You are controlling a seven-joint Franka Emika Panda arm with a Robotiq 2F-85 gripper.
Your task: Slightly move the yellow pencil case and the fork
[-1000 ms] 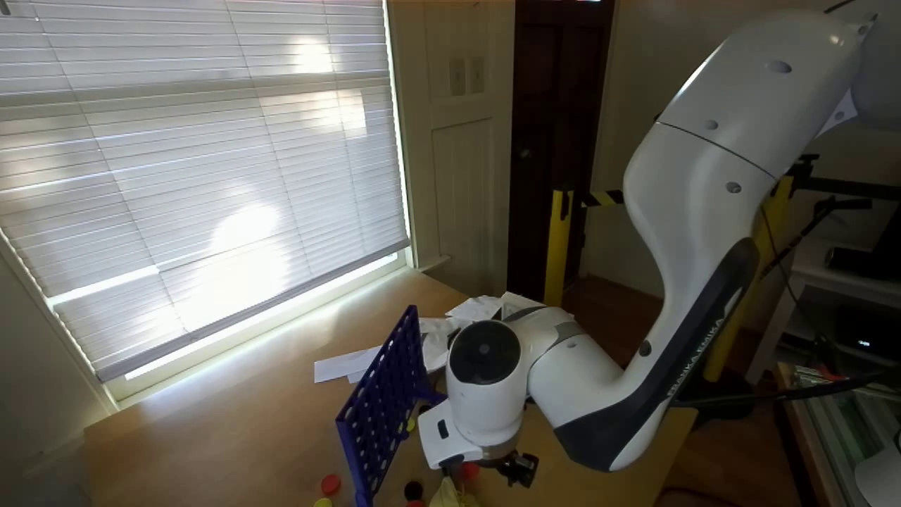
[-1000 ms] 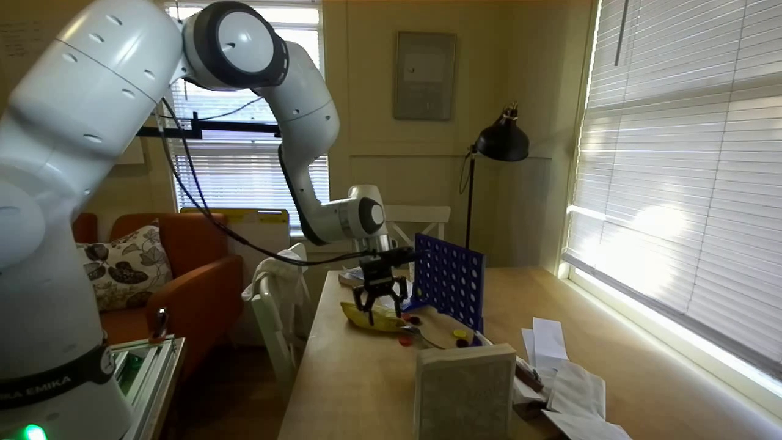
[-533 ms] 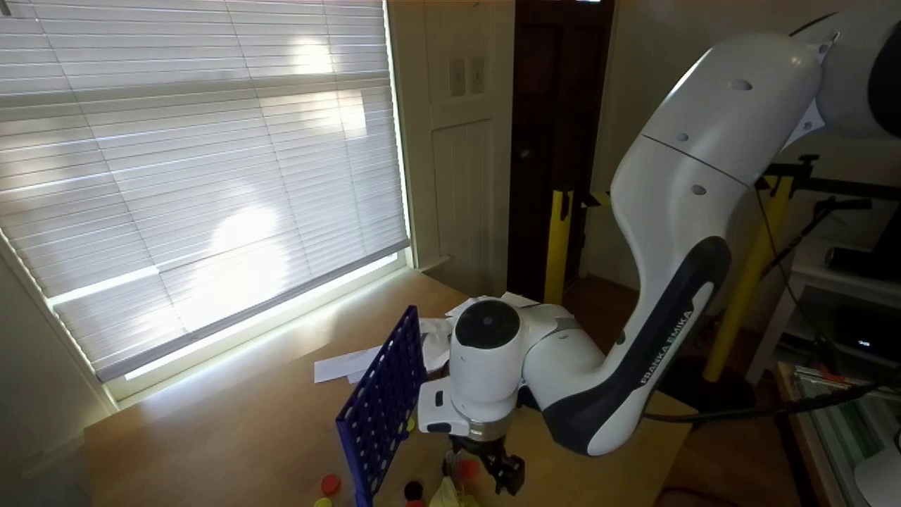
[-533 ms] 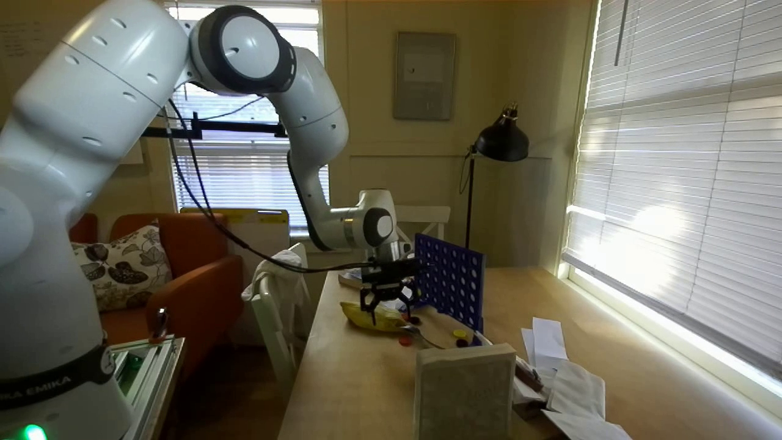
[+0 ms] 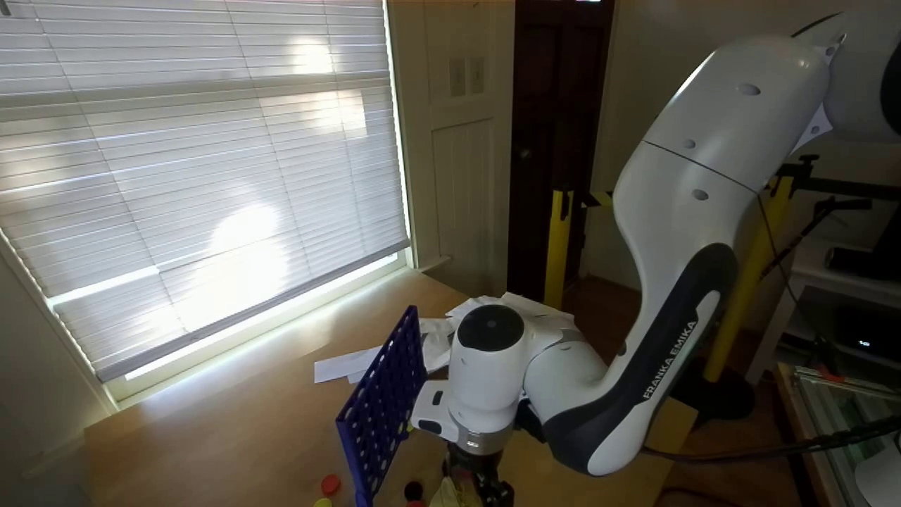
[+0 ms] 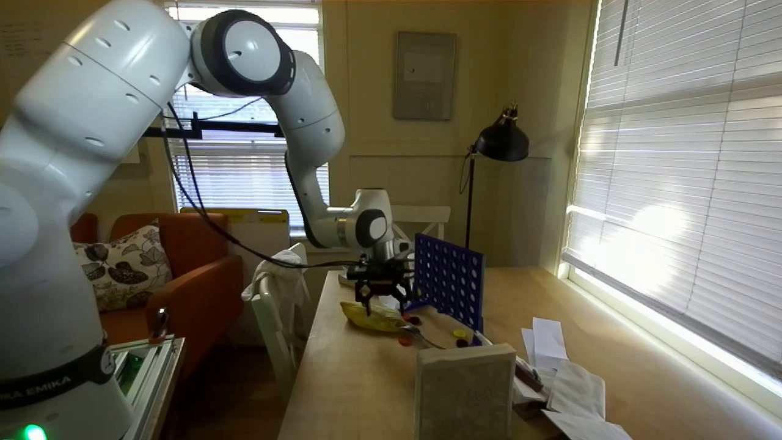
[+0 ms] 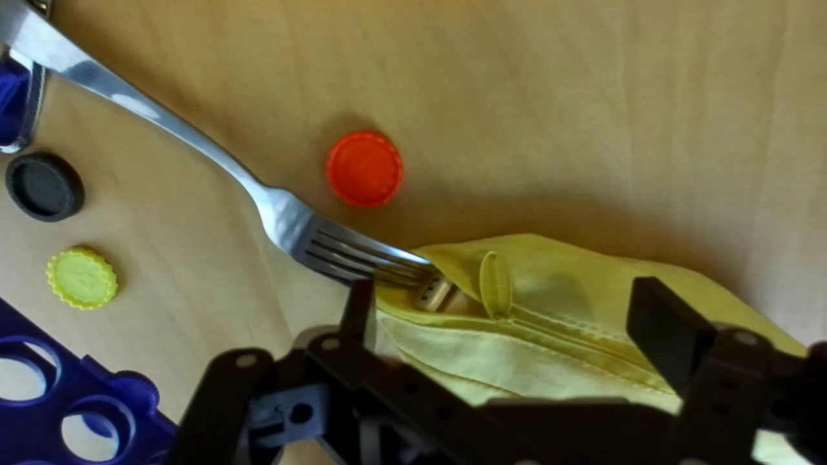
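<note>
The yellow pencil case (image 7: 555, 284) lies on the table, its zip partly open at one end. It also shows in both exterior views (image 6: 376, 319) (image 5: 445, 495). The silvery fork (image 7: 194, 139) lies with its tines inside the case's open end and its handle sticking out; it also shows in an exterior view (image 6: 423, 336). My gripper (image 7: 512, 320) is open, pointing down over the case, with one finger by the open end and the other over the body. It also shows in both exterior views (image 6: 385, 305) (image 5: 480, 480). I cannot tell whether the fingers touch the case.
The blue pegged rack (image 6: 449, 278) stands close beside the gripper. A red disc (image 7: 364, 169), a black disc (image 7: 44, 187) and a yellow disc (image 7: 82, 278) lie near the fork. The white box (image 6: 465, 391) stands nearer the camera, with papers (image 6: 577, 388) beside it.
The gripper has turned, its wrist has become more upright, and it has shifted a little over the pencil case. The case and the fork have not visibly moved.
</note>
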